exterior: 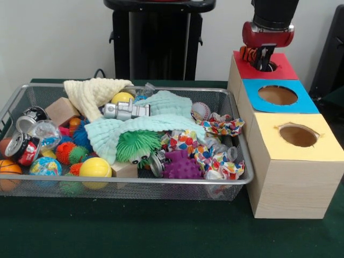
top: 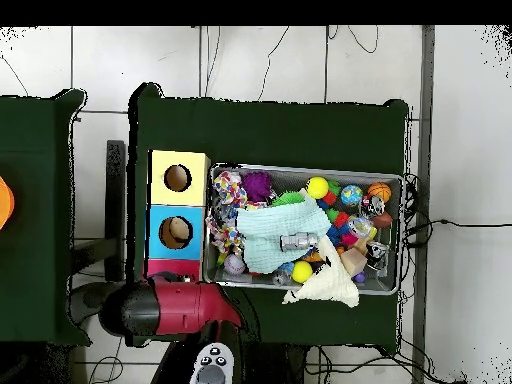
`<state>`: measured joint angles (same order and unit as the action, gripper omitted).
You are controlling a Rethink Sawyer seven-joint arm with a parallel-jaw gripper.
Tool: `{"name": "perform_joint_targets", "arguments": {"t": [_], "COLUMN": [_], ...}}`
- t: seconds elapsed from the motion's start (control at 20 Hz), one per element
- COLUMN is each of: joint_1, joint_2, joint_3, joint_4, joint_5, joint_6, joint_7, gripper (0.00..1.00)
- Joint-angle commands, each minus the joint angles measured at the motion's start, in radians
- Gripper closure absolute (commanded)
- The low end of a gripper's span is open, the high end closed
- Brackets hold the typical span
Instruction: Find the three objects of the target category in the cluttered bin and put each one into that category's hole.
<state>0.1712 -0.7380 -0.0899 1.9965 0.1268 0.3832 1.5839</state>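
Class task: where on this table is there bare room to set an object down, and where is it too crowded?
Free: the green table strip in front of the wire bin and wooden box. Crowded: the bin, filled with toys and cloths.

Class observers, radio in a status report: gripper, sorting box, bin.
Gripper over the red hole, orange striped thing at its tip; grip unclear. Blue hole and yellow hole unobstructed. Bin full; mint cloth covers toys.

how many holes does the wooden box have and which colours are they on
3. The yellow hole is nearest the camera in the front view, the blue hole sits mid-box, and the red hole at the far end is mostly covered by the claw.
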Motion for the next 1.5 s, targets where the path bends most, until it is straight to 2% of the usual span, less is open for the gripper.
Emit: {"name": "perform_joint_targets", "arguments": {"t": [0.05, 0.45, 0.5, 1.3, 1.5], "joint_1": [-0.051, -0.049, -0.051, -0.046, -0.043], "joint_2": [-0.003, 0.003, 0.003, 0.007, -0.025], "joint_3": [-0.005, -0.008, -0.005, -0.007, -0.015], "joint_4": [0.008, 0.006, 0.011, 0.02, 0.012], "joint_5": [0.022, 0.019, 0.021, 0.025, 0.023], "joint_6": [0.006, -0.002, -0.001, -0.023, 0.033], "joint_7": [0.201, 0.202, 0.203, 0.213, 0.203], "gripper": [1.0, 1.0, 0.0, 0.0, 0.0]}}
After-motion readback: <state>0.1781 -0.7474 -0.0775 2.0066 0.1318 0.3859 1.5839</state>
